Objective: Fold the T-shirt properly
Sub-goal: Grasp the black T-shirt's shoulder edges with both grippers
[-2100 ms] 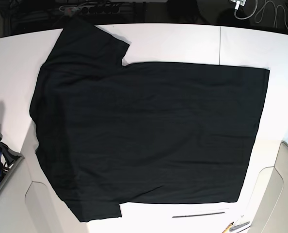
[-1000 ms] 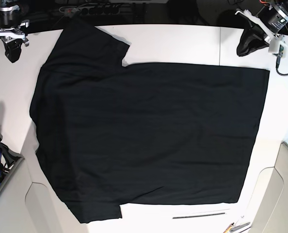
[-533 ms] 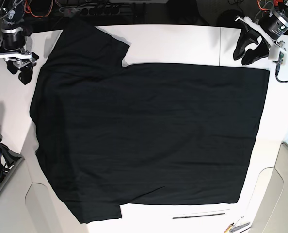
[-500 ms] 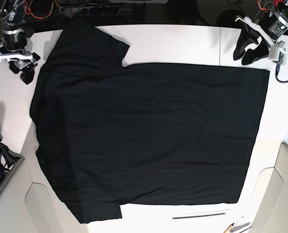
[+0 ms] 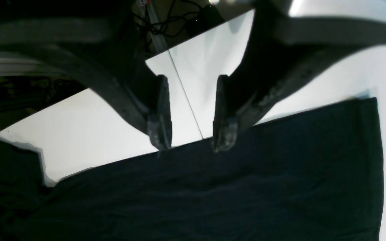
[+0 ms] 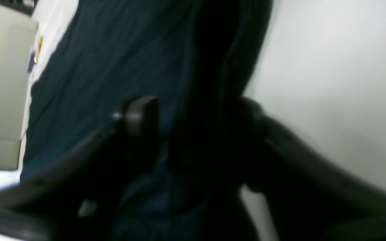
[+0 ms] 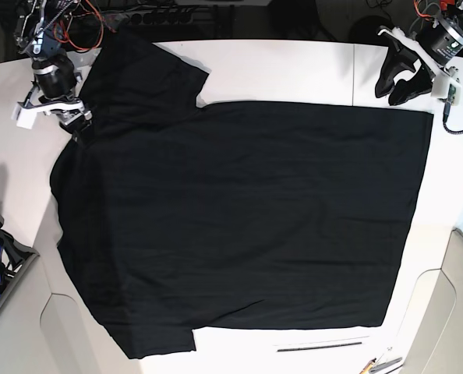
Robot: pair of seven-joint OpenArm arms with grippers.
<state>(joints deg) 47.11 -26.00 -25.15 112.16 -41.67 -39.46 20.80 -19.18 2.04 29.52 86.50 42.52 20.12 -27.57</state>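
The shirt lies flat across the table, long axis left-right. The left gripper, jaws apart, hovers at its far-right hem corner; the right gripper, blurred, meets the far-left shoulder, opening unclear.

The left hand, at the far right of the base view, has two thick matte-black curved fingers with scuffed grey tips, mounted under a white plastic bracket and a silver-ringed black wrist motor; a black cable loops off beside it. The right hand, at the far left, shows the same black fingers and white bracket below a dark cylindrical motor, with orange-red wires bunched above it.
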